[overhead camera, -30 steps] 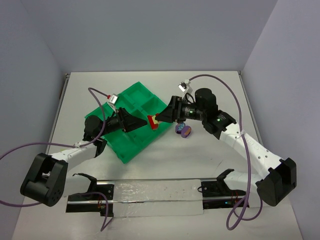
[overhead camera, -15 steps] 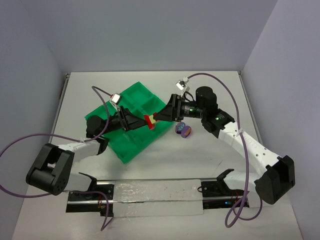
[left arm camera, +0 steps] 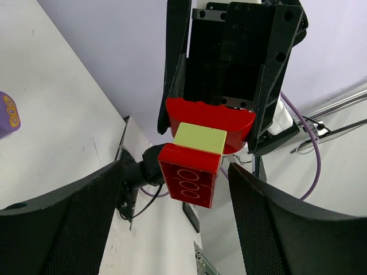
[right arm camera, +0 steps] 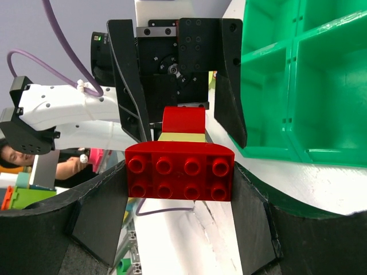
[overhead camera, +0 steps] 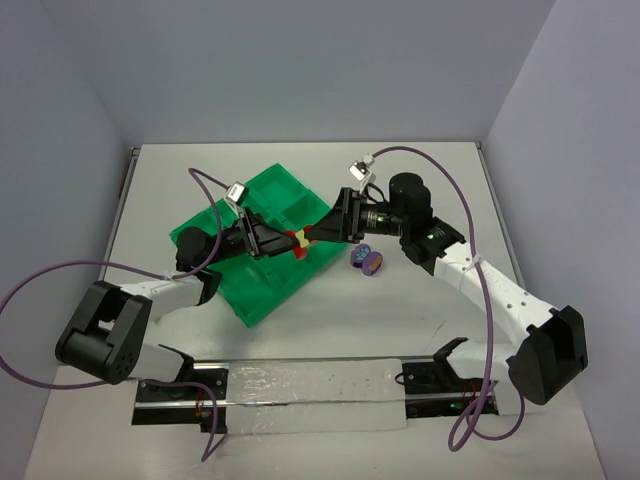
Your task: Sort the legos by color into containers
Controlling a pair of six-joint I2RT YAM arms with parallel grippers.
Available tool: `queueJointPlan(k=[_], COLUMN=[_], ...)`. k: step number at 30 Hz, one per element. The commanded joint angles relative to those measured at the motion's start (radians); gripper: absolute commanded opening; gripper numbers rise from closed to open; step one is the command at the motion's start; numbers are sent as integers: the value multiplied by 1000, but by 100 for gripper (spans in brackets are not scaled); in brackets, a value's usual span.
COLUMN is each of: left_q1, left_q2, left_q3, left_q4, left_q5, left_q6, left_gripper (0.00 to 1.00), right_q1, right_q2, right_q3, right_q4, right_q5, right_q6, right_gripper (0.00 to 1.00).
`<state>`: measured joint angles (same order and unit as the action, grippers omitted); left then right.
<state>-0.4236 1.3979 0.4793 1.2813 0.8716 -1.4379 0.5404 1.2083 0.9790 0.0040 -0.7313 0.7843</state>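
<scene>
Nearer now, the left tool (left arm camera: 175,177), gaping, brackets the lego stack (overhead camera: 298,241) the right tool (right arm camera: 179,189) clamps; uneven pulling could drop it.

1. A white table (overhead camera: 420,320) fills the floor of the overhead view, matte and plain.
2. Pale lavender walls close it in: a back wall (overhead camera: 300,70), a left wall (overhead camera: 50,200) and a right wall (overhead camera: 580,150).
3. A thin metal strip (overhead camera: 130,190) runs along the table's left edge.
4. A translucent sheet (overhead camera: 310,385) lies along the near edge, over a dark rail (overhead camera: 300,362).
5. In the right wrist view, part of a person's face (right arm camera: 11,154) shows at the lower left.
6. Near the face sits a pink object (right arm camera: 94,157), too blurred to identify.
7. Below the face are green and orange shapes (right arm camera: 23,195), also unclear.
</scene>
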Motion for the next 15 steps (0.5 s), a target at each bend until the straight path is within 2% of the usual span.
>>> queueJointPlan(k=[1, 8, 15], left_q1=[-13, -21, -29], left_q2=[-1, -17, -24], left_q3=[37, 62, 61], left_q4=[287, 282, 275], left_q5=[-6, 0, -10], left_q6=[-5, -7, -8], left_gripper=[79, 72, 70], right_q1=[-5, -5, -4], right_q2=[6, 13, 11], right_q3=[-4, -8, -20], right_q4=[75, 86, 89], right_q5=[-35, -40, -34], right_q6=[18, 24, 25], right_gripper=[41, 41, 41])
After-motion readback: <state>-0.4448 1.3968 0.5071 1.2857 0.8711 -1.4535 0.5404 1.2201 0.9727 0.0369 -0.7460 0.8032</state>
